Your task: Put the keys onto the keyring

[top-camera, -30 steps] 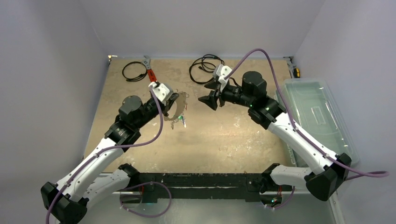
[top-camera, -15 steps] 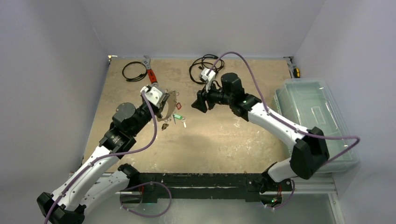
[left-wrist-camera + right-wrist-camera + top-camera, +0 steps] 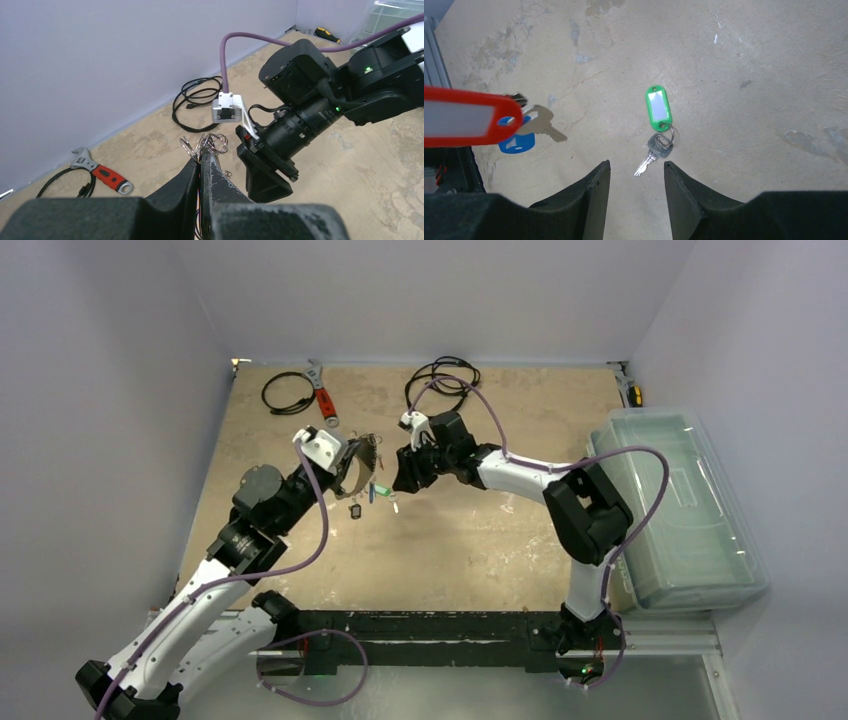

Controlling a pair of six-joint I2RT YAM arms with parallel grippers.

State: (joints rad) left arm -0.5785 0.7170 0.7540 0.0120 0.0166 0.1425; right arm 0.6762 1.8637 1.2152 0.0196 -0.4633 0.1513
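My left gripper [image 3: 357,460] is shut on the keyring [image 3: 366,452], a flat grey ring held above the table. In the left wrist view the fingers [image 3: 201,159] are pressed together on it, with several small split rings [image 3: 210,144] sticking up past the tips. My right gripper [image 3: 402,478] is open and empty, just right of the ring. In the right wrist view its jaws [image 3: 636,167] hang over a green-tagged key [image 3: 658,106] lying on the table. A red tag [image 3: 461,117], a blue tag [image 3: 516,142] and a silver key [image 3: 541,125] show at the left.
A red-handled wrench [image 3: 322,395] and two black coiled cables [image 3: 288,392] [image 3: 440,380] lie at the back. A clear plastic bin [image 3: 680,510] stands at the right edge. A dark tag hangs from the ring. A screwdriver [image 3: 327,34] lies by the far wall.
My right arm has swung left and down until its open gripper sits over the keys beside the ring. My left gripper has drawn back slightly left with the keyring.
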